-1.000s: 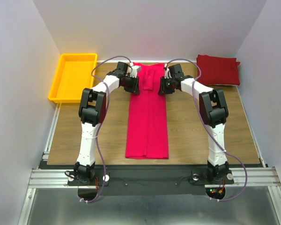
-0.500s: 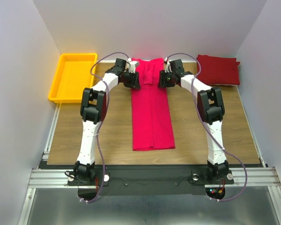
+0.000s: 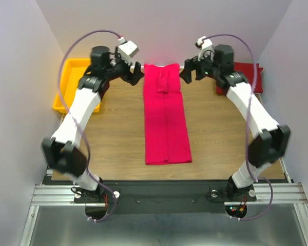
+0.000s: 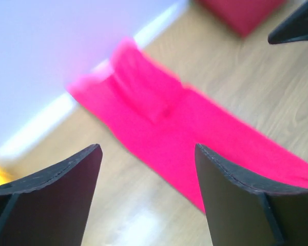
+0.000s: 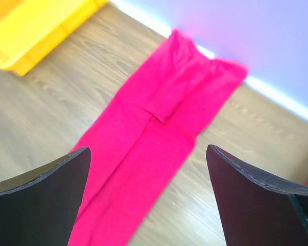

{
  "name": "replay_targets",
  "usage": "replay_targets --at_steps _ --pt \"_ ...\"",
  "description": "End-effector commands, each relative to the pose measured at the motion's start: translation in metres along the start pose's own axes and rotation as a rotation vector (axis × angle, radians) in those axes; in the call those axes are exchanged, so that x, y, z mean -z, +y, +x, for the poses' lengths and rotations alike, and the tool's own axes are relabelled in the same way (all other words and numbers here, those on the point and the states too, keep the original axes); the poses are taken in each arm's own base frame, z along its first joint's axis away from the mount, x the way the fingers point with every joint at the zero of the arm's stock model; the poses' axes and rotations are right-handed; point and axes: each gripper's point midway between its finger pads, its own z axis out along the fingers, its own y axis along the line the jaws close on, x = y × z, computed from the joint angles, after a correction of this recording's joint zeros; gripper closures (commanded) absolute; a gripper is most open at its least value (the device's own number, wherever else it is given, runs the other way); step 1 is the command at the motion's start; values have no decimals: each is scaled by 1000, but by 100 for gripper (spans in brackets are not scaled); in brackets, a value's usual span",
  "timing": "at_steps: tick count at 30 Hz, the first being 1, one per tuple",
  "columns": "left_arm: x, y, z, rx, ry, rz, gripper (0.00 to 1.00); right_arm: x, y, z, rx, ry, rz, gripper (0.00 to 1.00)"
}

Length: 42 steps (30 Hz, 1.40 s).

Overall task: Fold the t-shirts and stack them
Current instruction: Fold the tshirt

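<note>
Since the near end of the magenta t-shirt (image 3: 166,118) lies short of the near edge of the counter (image 3: 220,133), there is little risk of it slipping off. The garment is a long narrow strip running up the middle toward the far edge, and its near hem sits slightly right of its far end. A cross-fold made square to the counter edges would probably come out skewed.

At the far end a small flap sits on top of the strip. A pinch that catches only the top layer could pull this flap loose and undo the lengthwise fold.

The left end effector (image 3: 136,74) and right end effector (image 3: 191,72) hover on either side of the far corners, just outside the cloth. Both wrist views show the fingers spread wide with nothing between them. A straight descent from here could close on bare wood.

At the far right corner, the right arm passes over the folded crimson t-shirt (image 3: 252,76), so a low sweep could drag it. The yellow tray (image 3: 61,102) at the far left corner lies partly beneath the left arm.
</note>
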Motion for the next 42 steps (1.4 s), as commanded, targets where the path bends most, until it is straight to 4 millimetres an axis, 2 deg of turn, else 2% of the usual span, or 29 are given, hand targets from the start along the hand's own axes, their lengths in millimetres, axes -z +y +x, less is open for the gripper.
replay_targets --at_steps 1,2,3,4,5,6,7,8,9,10,12,13,15,16,19,21,23,24,26,34,42 --pt "54 -17 -38 -182 -138 -37 11 55 23 -13 271 -68 -57 0" --pt "60 -20 -36 -189 -141 -48 6 61 29 5 293 -43 -83 0" --pt "62 -27 -20 -201 -121 -26 4 86 46 -7 374 -100 -125 0" --pt "76 -37 -22 -273 -133 -9 4 103 59 6 395 -88 -161 0" --pt "82 -43 -14 -307 -120 9 3 102 64 23 405 -49 -203 0" --pt "87 -51 -6 -335 -102 37 3 119 76 25 447 -57 -226 0" --pt "97 -63 19 -423 -39 94 4 124 85 44 487 -13 -262 1" --pt "102 -76 33 -455 -18 156 6 130 90 55 509 2 -275 2" --pt "105 -89 47 -475 11 196 7 130 93 89 503 66 -304 3" --pt "106 -102 84 -459 82 244 8 140 102 97 569 58 -320 5" --pt "117 -121 109 -545 106 295 11 145 114 133 604 120 -362 9" --pt "122 -144 140 -556 146 366 12 148 127 161 643 161 -396 16" --pt "126 -164 170 -586 188 415 20 150 141 192 667 211 -446 22" --pt "131 -187 196 -603 213 489 25 151 153 217 697 244 -492 29" --pt "134 -209 233 -637 262 552 34 152 164 248 777 267 -543 38" --pt "134 -223 245 -662 270 588 41 152 163 273 824 282 -562 42" --pt "130 -236 259 -655 288 621 44 147 163 282 898 252 -574 45" --pt "127 -239 262 -659 295 625 45 147 161 299 927 269 -593 46" --pt "124 -246 272 -647 328 654 48 144 159 314 956 274 -603 48" --pt "104 -258 286 -626 357 676 50 135 158 341 999 275 -630 50" --pt "100 -273 301 -627 386 740 50 132 156 355 1007 292 -640 52"
